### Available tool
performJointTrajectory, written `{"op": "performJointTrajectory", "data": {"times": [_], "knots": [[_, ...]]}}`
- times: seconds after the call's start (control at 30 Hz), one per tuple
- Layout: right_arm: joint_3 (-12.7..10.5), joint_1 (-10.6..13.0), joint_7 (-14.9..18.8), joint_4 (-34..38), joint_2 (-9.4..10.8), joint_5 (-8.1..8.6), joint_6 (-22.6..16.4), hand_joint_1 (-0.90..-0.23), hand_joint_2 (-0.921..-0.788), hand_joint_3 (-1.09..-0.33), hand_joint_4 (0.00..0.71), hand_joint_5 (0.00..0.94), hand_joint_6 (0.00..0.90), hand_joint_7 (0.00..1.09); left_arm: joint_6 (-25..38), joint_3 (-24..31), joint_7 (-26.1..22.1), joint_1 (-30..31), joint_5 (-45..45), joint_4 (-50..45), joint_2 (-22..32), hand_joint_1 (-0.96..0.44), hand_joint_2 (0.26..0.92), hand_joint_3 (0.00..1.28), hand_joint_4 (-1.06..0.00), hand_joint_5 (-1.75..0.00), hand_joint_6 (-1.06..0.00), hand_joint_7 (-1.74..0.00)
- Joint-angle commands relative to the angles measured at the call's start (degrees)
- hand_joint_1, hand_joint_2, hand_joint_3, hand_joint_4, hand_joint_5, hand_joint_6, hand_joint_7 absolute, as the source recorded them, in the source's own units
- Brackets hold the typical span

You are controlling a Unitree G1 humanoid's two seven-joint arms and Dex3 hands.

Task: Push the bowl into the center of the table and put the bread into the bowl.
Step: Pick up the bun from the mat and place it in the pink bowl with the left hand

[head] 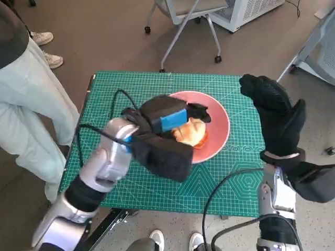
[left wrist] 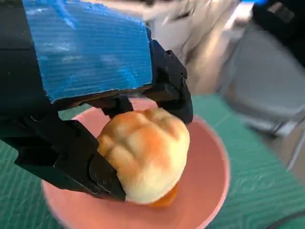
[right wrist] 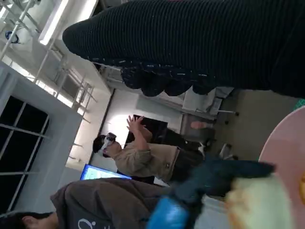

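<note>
The pink bowl (head: pixel 217 128) sits on the green cutting mat (head: pixel 131 172), slightly right of the table's middle. My left hand (head: pixel 166 117) reaches over it and grips the golden bread roll (head: pixel 189 133) above the bowl. In the left wrist view the black fingers (left wrist: pixel 81 162) close around the bread (left wrist: pixel 145 157), which is above the bowl (left wrist: pixel 209 181). My right hand (head: pixel 275 112) in its black glove is raised beside the bowl's right side, holding nothing, fingers apart. The right wrist view shows the glove (right wrist: pixel 200 43), the bowl's rim (right wrist: pixel 281 143) and the blurred bread (right wrist: pixel 259 202).
A person in pale trousers (head: pixel 29 110) stands at the table's left. A wheeled chair (head: pixel 183 21) and a white unit (head: pixel 246 10) stand behind the table. Feet (head: pixel 175 240) show at the near edge. Two persons (right wrist: pixel 143 157) appear in the right wrist view.
</note>
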Motion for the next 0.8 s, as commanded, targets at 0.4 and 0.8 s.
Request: {"op": "performJointTrajectory", "data": {"times": [0.4, 0.8], "knots": [[0.09, 0.43, -2.08, 0.18, 0.02, -1.94, 0.26, -0.675, -0.921, -0.759, 0.253, 0.007, 0.139, 0.53, 1.25, 4.23, -4.87, 0.1, -6.35, -2.5, 1.15, -0.05, 0.79, 0.01, -0.23, 0.0, -0.36, 0.0], [0.26, -0.03, -2.5, -0.86, -0.08, -2.21, 0.88, -0.673, -0.921, -0.757, 0.256, 0.007, 0.146, 0.52, 0.73, 9.41, -8.14, 0.84, -13.26, -6.53, 4.97, -0.08, 0.781, 0.0, -0.11, 0.0, -0.28, 0.0]]}}
